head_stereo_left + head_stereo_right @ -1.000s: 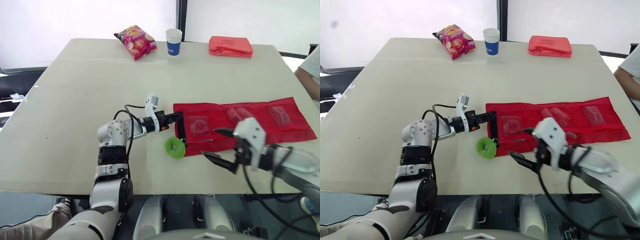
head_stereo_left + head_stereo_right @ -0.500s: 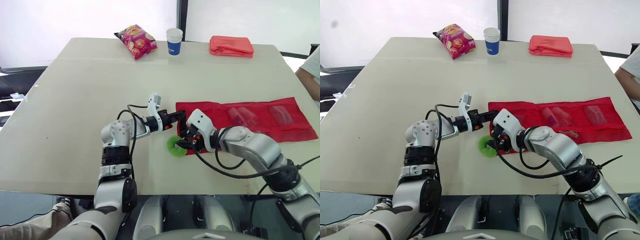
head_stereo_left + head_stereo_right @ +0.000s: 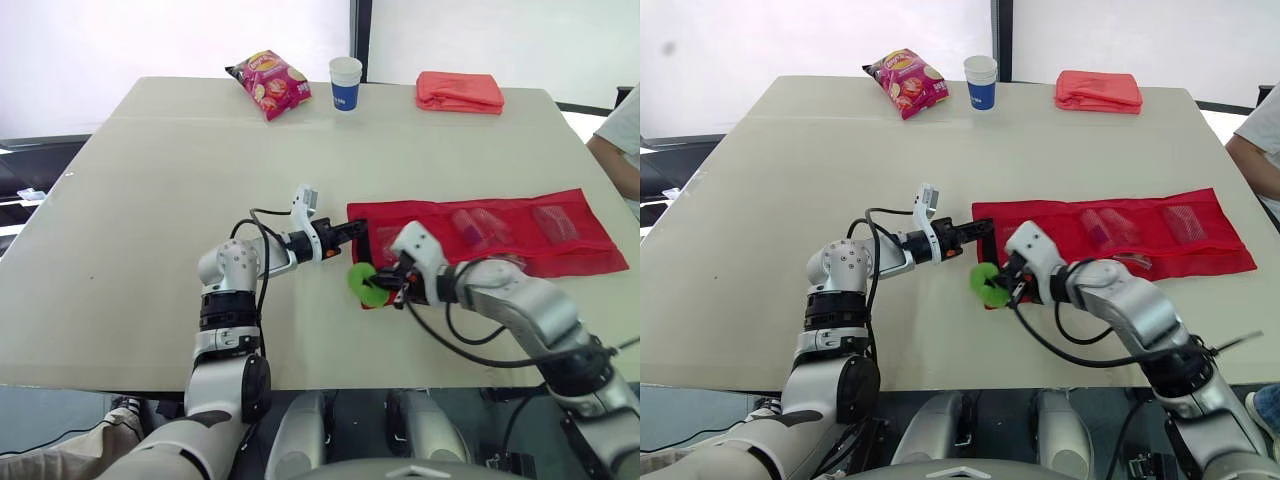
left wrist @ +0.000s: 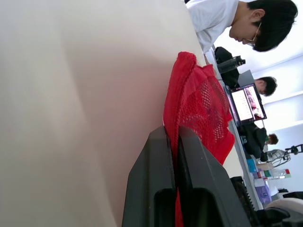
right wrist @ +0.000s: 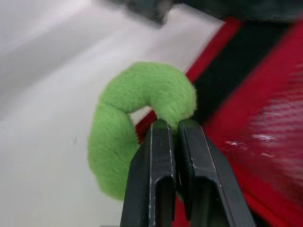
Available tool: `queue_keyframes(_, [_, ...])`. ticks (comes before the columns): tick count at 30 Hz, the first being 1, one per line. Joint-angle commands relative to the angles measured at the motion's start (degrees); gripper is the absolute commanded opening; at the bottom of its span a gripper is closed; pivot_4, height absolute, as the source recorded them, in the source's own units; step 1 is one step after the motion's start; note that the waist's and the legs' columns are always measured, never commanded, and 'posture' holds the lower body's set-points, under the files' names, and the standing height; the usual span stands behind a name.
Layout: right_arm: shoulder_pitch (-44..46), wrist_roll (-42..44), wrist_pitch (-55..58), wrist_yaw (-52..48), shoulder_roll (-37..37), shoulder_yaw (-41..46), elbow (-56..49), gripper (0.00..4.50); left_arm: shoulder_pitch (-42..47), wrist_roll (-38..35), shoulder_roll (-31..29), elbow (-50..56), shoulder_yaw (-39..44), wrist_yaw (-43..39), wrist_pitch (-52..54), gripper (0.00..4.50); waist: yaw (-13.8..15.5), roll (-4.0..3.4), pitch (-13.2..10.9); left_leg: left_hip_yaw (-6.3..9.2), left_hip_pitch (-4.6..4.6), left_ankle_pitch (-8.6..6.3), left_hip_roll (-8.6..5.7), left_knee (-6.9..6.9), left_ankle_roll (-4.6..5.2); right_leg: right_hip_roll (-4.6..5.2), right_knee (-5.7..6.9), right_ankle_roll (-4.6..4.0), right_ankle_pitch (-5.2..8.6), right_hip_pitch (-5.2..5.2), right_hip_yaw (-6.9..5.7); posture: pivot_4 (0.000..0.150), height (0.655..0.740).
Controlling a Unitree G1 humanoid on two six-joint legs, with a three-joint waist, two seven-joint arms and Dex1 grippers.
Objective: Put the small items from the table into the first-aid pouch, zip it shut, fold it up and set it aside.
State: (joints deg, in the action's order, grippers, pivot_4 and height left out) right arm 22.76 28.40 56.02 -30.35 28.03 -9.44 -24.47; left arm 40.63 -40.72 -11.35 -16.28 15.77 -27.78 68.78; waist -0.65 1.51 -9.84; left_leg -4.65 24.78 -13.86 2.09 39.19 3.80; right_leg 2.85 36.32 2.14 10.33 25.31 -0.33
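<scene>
Your left gripper (image 4: 173,135) pinches the red pouch's (image 3: 505,243) end to steady it near the table's (image 3: 150,180) middle, while your right gripper (image 5: 173,126), clamped on the green fuzzy ring (image 3: 364,283), holds it at that end.

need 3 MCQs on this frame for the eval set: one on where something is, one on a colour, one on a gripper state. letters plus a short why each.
1. Where is the green fuzzy ring?
A. Lying flat, clear of both grippers
B. In the right gripper, at the left end of the red pouch
C. Inside the pouch's far-right pocket

2. What colours is the paper cup?
A. White and blue
B. All red
C. Green and black

3. How is the left gripper?
A. Open, holding nothing
B. Shut on a snack bag
C. Shut on the pouch's edge

Answers:
1 B: the right wrist view shows that gripper clamped on the ring with red fabric just behind it.
2 A: white top, blue lower band.
3 C: the left wrist view shows red fabric pinched in the closed gripper.
</scene>
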Motion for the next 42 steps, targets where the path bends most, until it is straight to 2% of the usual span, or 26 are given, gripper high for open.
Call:
queue_keyframes(1, [-3.5,2.1,2.2,6.2,-0.1,15.3,-5.8,0.04,-0.2,-0.1,-4.9,0.9,-0.3,-3.8,-0.6,0.00,-0.1,0.00,0.0,-0.01,-0.01,0.00,0.01,0.00,0.00,0.00,0.01,0.00,0.00,0.00,0.00,0.150,0.7400])
queue_keyframes(7, [-5.0,-0.9,3.9,16.9,-1.9,26.0,-4.6,0.04,-0.3,1.9,-12.8,-2.0,-4.2,-10.5,-2.8,0.00,-0.3,-0.01,0.0,-0.17,-0.04,0.00,0.05,-0.03,-0.02,-0.01,0.09,-0.05,0.03,0.12,0.07,0.150,0.7400])
queue_keyframes(13, [-6.8,0.5,4.4,16.7,-0.6,27.4,-7.0,0.04,1.3,4.0,-15.9,-5.6,-6.0,-14.0,-6.5,0.00,-0.1,-0.02,0.0,-0.30,-0.01,0.00,0.04,-0.08,-0.01,0.01,0.14,-0.18,0.11,0.23,0.18,0.150,0.7400])
queue_keyframes(17, [-7.5,-3.9,2.3,18.5,3.1,29.5,-3.2,0.04,0.9,6.1,-18.2,-8.3,-6.9,-15.7,-8.7,0.00,0.0,-0.02,0.0,-0.32,0.01,0.00,0.02,-0.08,-0.01,0.04,0.14,-0.18,0.12,0.23,0.19,0.150,0.7400])
queue_keyframes(20, [-7.9,-7.1,-0.8,19.7,6.9,32.8,0.6,0.04,1.4,9.2,-21.6,-13.3,-8.0,-18.2,-12.8,0.00,-0.1,-0.02,0.0,-0.36,0.01,0.00,0.01,-0.08,0.00,0.05,0.12,-0.20,0.13,0.24,0.20,0.150,0.7400])
queue_keyframes(26, [-8.7,-12.3,-6.0,21.2,14.1,39.6,8.9,0.04,8.2,18.1,-28.6,-32.5,-10.6,-21.9,-28.4,0.00,-0.3,-0.02,0.0,-0.45,-0.02,0.00,0.03,-0.12,0.00,0.00,0.12,-0.21,0.15,0.31,0.24,0.150,0.7400])
queue_keyframes(29, [-11.5,-10.5,-3.9,17.9,15.6,40.7,6.8,0.04,12.6,21.1,-30.4,-40.9,-11.3,-21.6,-35.0,0.00,-0.1,-0.01,0.0,-0.44,-0.01,0.00,0.04,-0.14,0.00,-0.03,0.13,-0.20,0.15,0.33,0.26,0.150,0.7400])
queue_keyframes(33, [-15.6,-5.5,-0.3,13.3,14.8,39.9,-0.1,0.04,15.2,22.9,-30.1,-45.0,-11.9,-23.1,-38.0,0.00,-0.1,-0.01,0.0,-0.46,0.07,-0.01,0.04,-0.16,0.02,0.00,0.04,-0.02,0.04,0.34,0.30,0.150,0.7400])
queue_keyframes(36, [-17.2,-1.4,3.6,12.5,12.3,38.9,-4.2,0.04,14.7,23.6,-29.7,-44.4,-11.9,-24.4,-38.1,0.00,-0.3,0.00,0.0,-0.51,0.06,-0.02,0.05,-0.16,0.03,0.02,0.00,-0.01,0.03,0.34,0.31,0.150,0.7400])
queue_keyframes(41, [-15.9,1.2,9.5,14.5,9.2,38.1,-4.8,0.04,12.2,25.2,-30.2,-41.7,-11.4,-23.5,-39.6,0.00,-0.3,-0.01,0.0,-0.50,-0.03,-0.01,0.09,-0.14,0.02,0.02,0.08,-0.16,0.15,0.32,0.31,0.150,0.7400])
queue_keyframes(42, [-15.7,1.4,10.4,14.7,9.0,37.8,-4.8,0.01,11.7,25.2,-30.4,-40.7,-11.0,-23.1,-40.1,0.33,-0.4,-0.01,0.0,-0.51,-0.04,-0.01,0.10,-0.15,0.02,0.03,0.09,-0.18,0.14,0.33,0.32,0.150,0.7400])
